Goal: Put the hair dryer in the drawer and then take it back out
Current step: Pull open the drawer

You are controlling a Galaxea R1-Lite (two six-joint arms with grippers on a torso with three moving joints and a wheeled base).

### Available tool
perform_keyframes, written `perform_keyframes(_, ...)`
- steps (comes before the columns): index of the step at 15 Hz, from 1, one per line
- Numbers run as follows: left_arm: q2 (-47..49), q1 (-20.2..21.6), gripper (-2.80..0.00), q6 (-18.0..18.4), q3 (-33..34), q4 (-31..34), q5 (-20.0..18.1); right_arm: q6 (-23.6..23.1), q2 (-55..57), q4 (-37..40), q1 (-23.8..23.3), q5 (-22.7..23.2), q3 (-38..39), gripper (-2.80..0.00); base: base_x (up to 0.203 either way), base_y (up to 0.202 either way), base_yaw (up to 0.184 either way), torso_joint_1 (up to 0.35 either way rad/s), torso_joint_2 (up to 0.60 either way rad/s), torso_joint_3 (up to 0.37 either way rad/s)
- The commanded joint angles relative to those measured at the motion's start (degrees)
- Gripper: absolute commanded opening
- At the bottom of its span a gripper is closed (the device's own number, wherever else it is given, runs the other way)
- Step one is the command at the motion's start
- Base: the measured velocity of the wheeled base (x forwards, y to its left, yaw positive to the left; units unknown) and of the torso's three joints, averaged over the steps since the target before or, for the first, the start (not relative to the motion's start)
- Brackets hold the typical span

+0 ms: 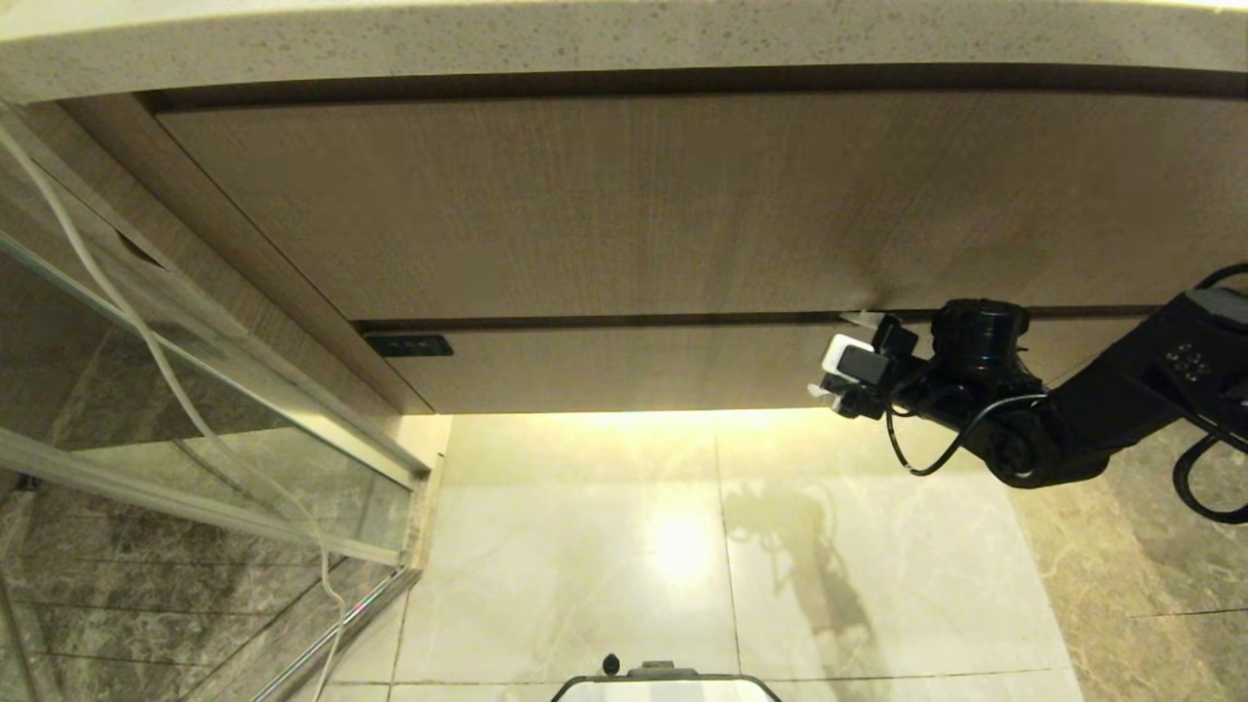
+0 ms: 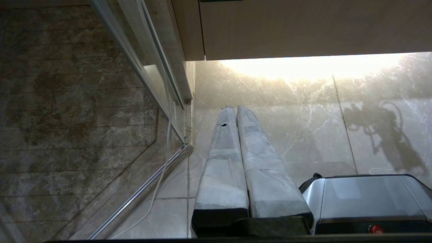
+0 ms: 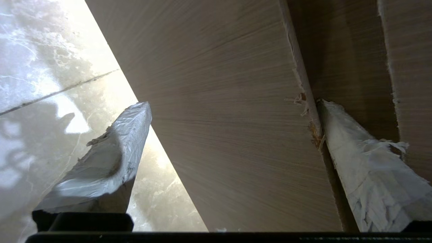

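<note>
A rounded edge of the robot's base (image 1: 663,682) is seen nearest, low in the head view, on glossy pale marble floor tiles (image 1: 585,546) that mirror an under-cabinet light. Beyond it, at the right, the right gripper (image 1: 846,366) is held against the narrow front of the drawer (image 1: 663,366), its taped fingers (image 3: 111,158) spread wide so that the front panel is straddled: one finger sits below the lower edge, the other is slipped into the dark gap above the upper edge, where the wood-grain laminate is chipped and frayed. This placement is judged to be a preparation for pulling the drawer open, since no handle is seen. The drawer is shut, matte and light-grained, with a small dark label (image 1: 409,345) at its far left end. A taller plain wood panel (image 1: 634,205) lies above, under a speckled stone countertop (image 1: 624,39). The left gripper (image 2: 233,111) is parked low over the floor, its wrapped fingers pressed together. A glass shower partition (image 1: 195,409) stands at left. The hair dryer is in no view.
</note>
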Motion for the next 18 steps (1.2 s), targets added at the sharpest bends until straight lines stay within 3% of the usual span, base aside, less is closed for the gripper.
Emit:
perform_keyframes(1, 0.0, 0.0, -2.8, 0.0, 0.0, -0.01, 0.0, -0.29, 1.83, -0.06, 0.01, 0.26, -0.94, 0.0, 0.0, 0.0, 0.0, 0.0, 0.0, 0.0)
perform_keyframes(6, 0.0, 0.0, -2.8, 0.0, 0.08, -0.01, 0.0, -0.24, 3.03, 1.09, -1.28, -0.02, -1.01, 0.0, 0.0, 0.0, 0.0, 0.0, 0.0, 0.0)
perform_keyframes(11, -0.02, 0.0, -2.8, 0.0, 0.02, -0.01, 0.0, -0.44, -0.82, 13.45, -2.91, -1.05, -0.28, 0.0, 0.0, 0.0, 0.0, 0.0, 0.0, 0.0)
perform_keyframes(13, 0.0, 0.0, -2.8, 0.0, 0.0, -0.01, 0.0, -0.21, -2.05, 15.19, -3.15, -3.56, 0.63, 0.0, 0.0, 0.0, 0.0, 0.0, 0.0, 0.0)
perform_keyframes(18, 0.0, 0.0, -2.8, 0.0, 0.09, -0.01, 0.0, -0.21, -3.75, 16.94, -3.24, -3.93, 2.25, 0.0, 0.0, 0.0, 0.0, 0.0, 0.0, 0.0)
